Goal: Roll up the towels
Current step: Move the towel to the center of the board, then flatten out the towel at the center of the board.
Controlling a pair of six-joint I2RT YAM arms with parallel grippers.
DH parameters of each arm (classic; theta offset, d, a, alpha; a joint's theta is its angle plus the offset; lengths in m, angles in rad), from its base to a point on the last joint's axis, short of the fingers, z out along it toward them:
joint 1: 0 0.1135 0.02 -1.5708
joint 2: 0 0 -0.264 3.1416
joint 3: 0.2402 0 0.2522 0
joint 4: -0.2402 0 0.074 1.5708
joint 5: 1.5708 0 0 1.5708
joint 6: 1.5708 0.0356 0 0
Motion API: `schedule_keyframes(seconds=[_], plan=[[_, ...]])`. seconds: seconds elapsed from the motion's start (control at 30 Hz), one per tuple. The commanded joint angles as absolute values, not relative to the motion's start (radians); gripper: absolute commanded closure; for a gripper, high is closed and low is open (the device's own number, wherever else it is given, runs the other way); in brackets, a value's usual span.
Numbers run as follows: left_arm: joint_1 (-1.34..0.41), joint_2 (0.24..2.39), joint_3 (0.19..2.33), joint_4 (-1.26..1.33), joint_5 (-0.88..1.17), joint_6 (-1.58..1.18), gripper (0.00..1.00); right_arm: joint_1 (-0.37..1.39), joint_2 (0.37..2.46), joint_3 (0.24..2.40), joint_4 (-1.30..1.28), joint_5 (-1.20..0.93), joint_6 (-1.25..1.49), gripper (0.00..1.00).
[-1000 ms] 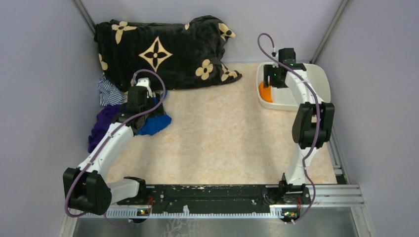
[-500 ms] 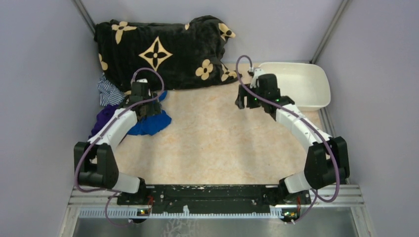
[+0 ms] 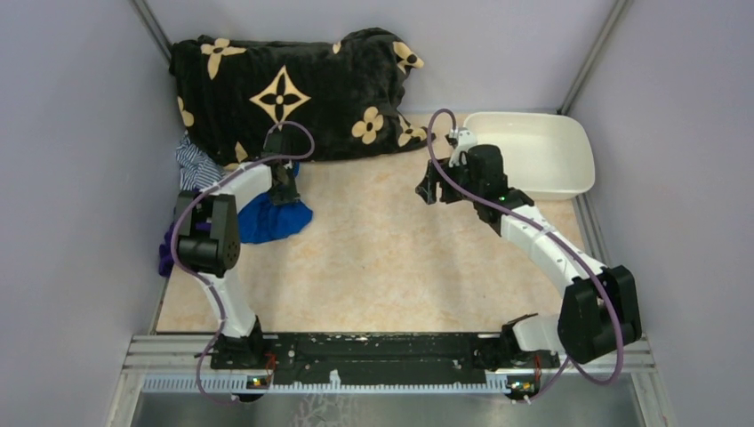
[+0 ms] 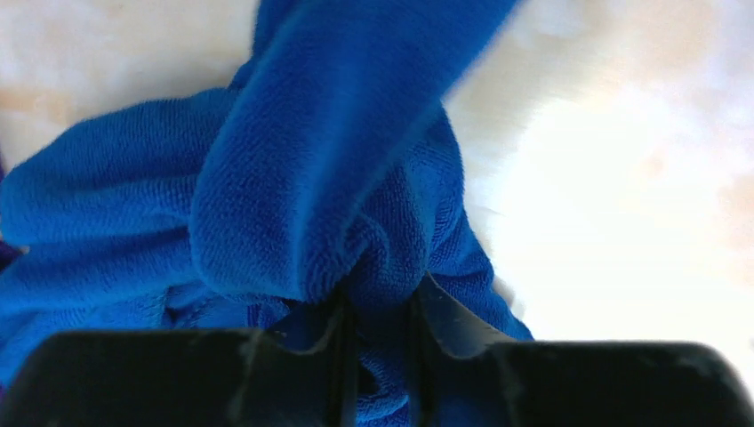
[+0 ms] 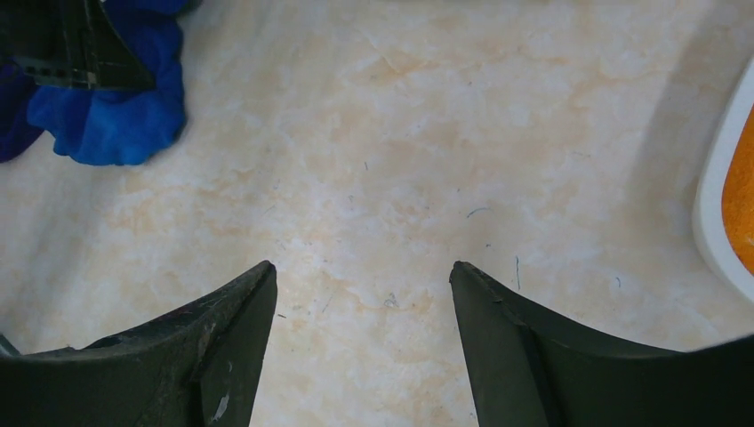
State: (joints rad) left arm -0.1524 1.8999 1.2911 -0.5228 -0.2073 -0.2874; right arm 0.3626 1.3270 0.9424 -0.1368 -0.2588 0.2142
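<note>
Beige marbled counter (image 3: 400,258). Far left, the left fingers (image 4: 449,325) are clamped on a bunched fold of the blue towel (image 3: 271,218), crumpled there. Right fingers (image 5: 498,329) hang spread apart, empty. Gripping a wad like that, it'll probably drag out tangled, not flat.

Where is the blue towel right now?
Top view, left side of the table: the blue towel lies beside the black flowered blanket, pinched in the left claw.
</note>
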Motion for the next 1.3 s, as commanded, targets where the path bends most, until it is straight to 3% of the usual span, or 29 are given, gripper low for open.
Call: schedule_keyframes(seconds=[0.0,0.2,0.23,0.33,0.43,0.63,0.77,0.93,1.07,1.27], plan=[[-0.267,1.871,1.349,-0.571,-0.053,-0.318,0.83,0.381,1.261,0.944,-0.064,-0.249,0.216,0.29],[-0.53,1.797,1.469,-0.565,0.089,-0.361,0.85,0.392,1.232,0.947,-0.079,-0.247,0.211,0.29],[-0.562,1.785,1.487,-0.564,0.092,-0.366,0.81,0.394,1.227,0.946,-0.082,-0.245,0.209,0.29],[-0.632,1.741,1.509,-0.552,0.08,-0.376,0.58,0.399,1.216,0.943,-0.088,-0.235,0.203,0.29],[-0.643,1.664,1.438,-0.489,0.075,-0.402,0.44,0.406,1.211,0.946,-0.1,-0.223,0.197,0.29],[-0.624,1.5,1.133,-0.292,0.013,-0.44,0.34,0.451,1.242,0.959,-0.133,-0.198,0.187,0.3],[-0.558,1.524,1.064,-0.238,0.037,-0.436,0.32,0.488,1.287,0.956,-0.158,-0.162,0.181,0.31],[-0.505,1.675,1.16,-0.21,0.031,-0.403,0.32,0.514,1.299,0.916,-0.163,-0.124,0.181,0.31],[-0.5,1.847,1.31,-0.263,0.001,-0.36,0.36,0.52,1.298,0.901,-0.181,-0.099,0.177,0.31],[-0.501,1.981,1.437,-0.295,-0.019,-0.329,0.52,0.526,1.307,0.893,-0.183,-0.093,0.174,0.31]])
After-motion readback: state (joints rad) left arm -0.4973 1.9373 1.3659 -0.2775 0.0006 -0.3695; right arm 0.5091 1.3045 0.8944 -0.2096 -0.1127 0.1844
